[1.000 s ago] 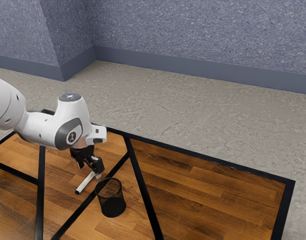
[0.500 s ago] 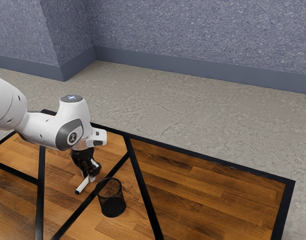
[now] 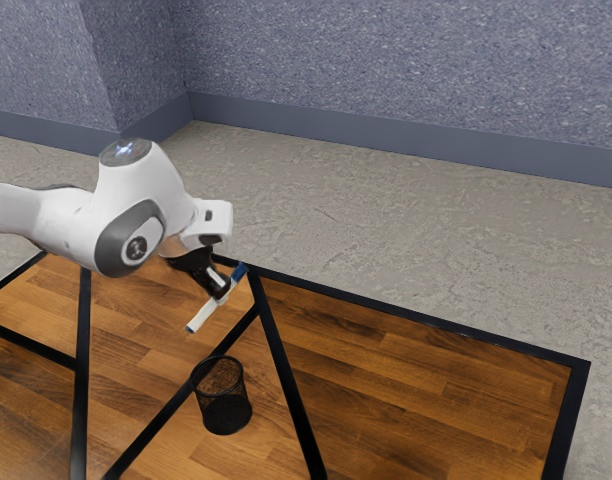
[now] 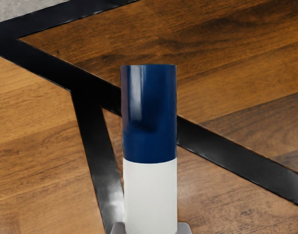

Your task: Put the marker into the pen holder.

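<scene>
Exterior view: the marker (image 3: 203,316) is up in the air, held tight in the gripper (image 3: 220,291). Half a second ago it was down low by the desk (image 3: 416,370), so it has been picked up. That means the grabbing looks done and the carrying comes next. The marker leans. Its long body slopes, with the blue end (image 3: 240,271) pointing up to the exterior view's right and the other end pointing down to that view's left. In the wrist view, the white part is pinched from both sides. The pen holder (image 3: 226,412) stands upright on the desk, near the marker but not touching it. The marker likely needs to tip more upright and go over the round top, or it could bump the rim.
</scene>
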Action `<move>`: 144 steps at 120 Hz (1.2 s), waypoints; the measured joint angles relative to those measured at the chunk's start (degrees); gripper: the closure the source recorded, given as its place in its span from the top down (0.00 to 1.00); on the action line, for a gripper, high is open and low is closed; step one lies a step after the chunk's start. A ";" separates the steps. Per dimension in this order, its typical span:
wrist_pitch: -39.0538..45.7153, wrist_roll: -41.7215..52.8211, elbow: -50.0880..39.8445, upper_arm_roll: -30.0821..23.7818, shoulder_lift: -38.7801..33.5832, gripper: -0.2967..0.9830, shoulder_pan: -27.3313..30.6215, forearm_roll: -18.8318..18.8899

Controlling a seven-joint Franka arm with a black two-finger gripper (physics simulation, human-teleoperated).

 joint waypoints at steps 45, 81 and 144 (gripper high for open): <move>26.78 0.55 -25.26 -8.22 -22.40 0.20 0.34 -0.87; 34.61 1.03 -30.54 -12.09 -22.03 0.20 0.28 -1.28; 32.46 1.21 -30.57 -14.35 -20.55 0.53 0.33 -1.20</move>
